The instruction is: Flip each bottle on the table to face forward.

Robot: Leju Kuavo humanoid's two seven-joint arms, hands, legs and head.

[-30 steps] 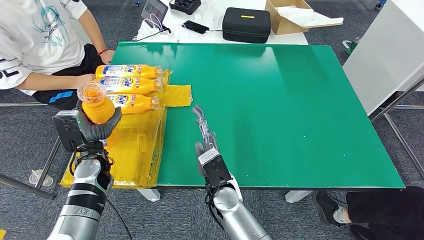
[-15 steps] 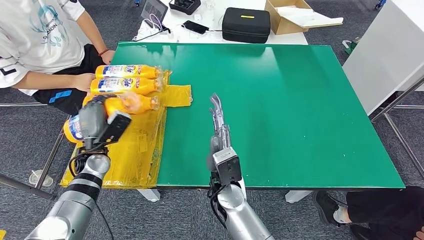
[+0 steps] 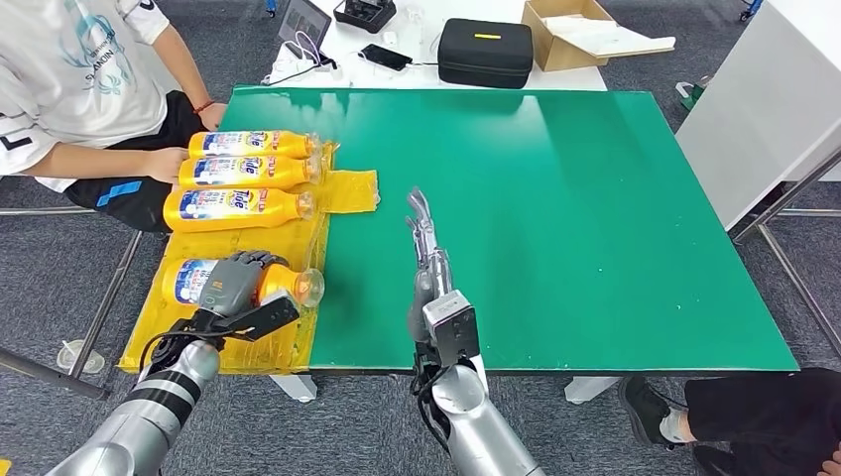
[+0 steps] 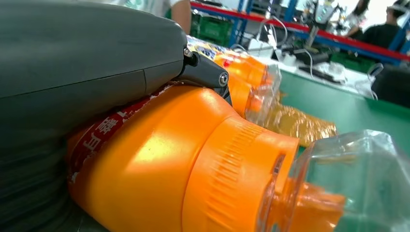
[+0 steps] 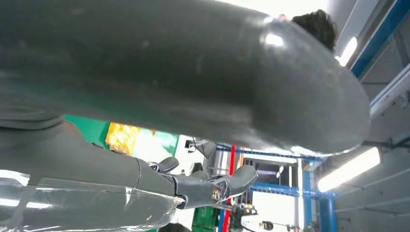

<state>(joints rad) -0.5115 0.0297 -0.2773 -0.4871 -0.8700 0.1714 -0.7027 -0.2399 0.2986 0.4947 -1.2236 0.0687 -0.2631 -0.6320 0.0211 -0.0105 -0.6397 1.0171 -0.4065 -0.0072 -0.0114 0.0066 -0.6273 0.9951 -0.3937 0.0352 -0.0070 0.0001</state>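
An orange bottle (image 3: 283, 284) with a clear cap lies on its side on the yellow plastic sheet (image 3: 258, 248) near the table's front left corner, and my left hand (image 3: 230, 282) grips it from above. The left wrist view shows the same bottle (image 4: 193, 164) close up under my thumb. Three more orange bottles lie side by side further back: the nearest one (image 3: 235, 207), the middle one (image 3: 248, 171) and the far one (image 3: 256, 143), labels up. My right hand (image 3: 424, 248) is held up well above the green table (image 3: 555, 218), fingers straight, holding nothing.
A person sits at the table's left, one hand (image 3: 165, 163) by the middle bottle's base. Behind the table a white desk holds a black case (image 3: 486, 50) and a cardboard box (image 3: 585, 30). Another white table (image 3: 764, 109) stands at the right.
My left hand has turned the bottle from upright to lying on its side and lowered it onto the yellow sheet. My right hand rose slightly above the table.
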